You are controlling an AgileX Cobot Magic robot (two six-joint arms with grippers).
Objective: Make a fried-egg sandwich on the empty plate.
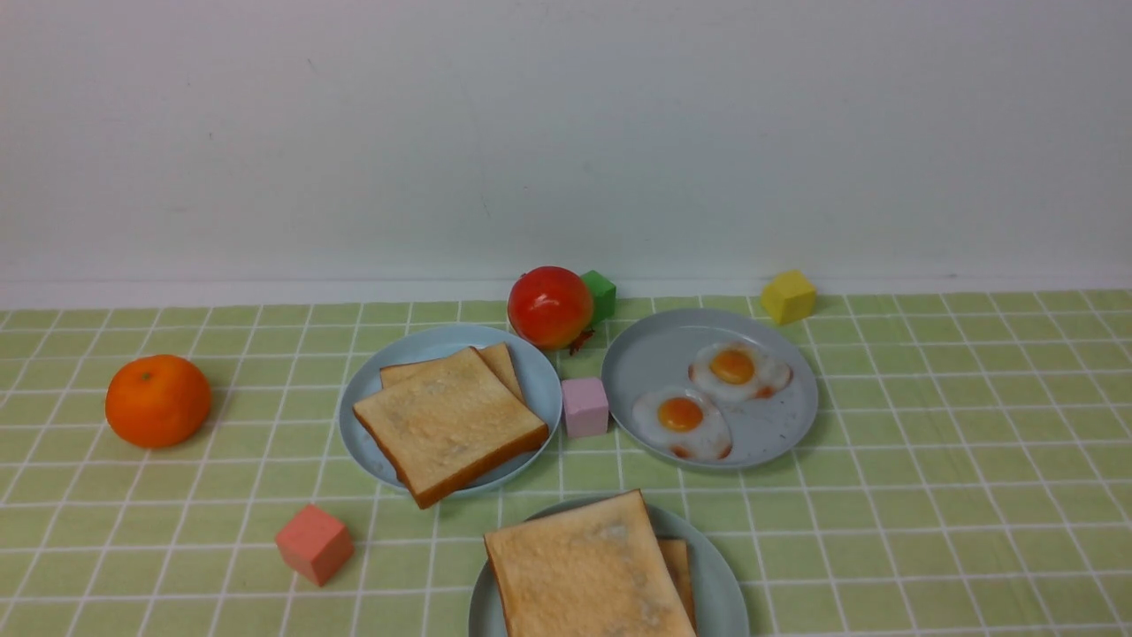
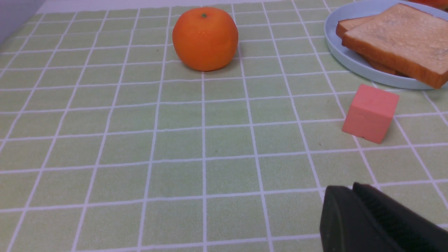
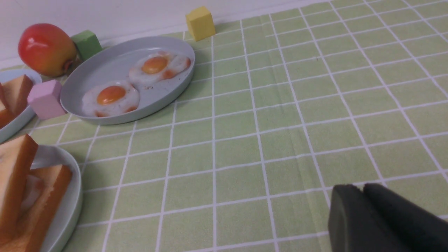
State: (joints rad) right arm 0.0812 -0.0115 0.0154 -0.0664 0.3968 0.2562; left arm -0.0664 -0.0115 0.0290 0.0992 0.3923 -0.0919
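Right wrist view: sandwich (image 3: 21, 189) on near plate (image 3: 66, 210), well apart from closed right end effector (image 3: 364, 196)

Two fried eggs (image 3: 111, 98) are seen lying apart on a grey plate (image 3: 105, 66) near the bench's far edge. A yellow block (image 3: 200, 19), green block (image 3: 86, 43) and red fruit (image 3: 46, 49) are set beside it. Stacked toast (image 3: 21, 189), something white between the slices, is held by the mint plate (image 3: 68, 210). The right gripper (image 3: 364, 213) is closed, empty.
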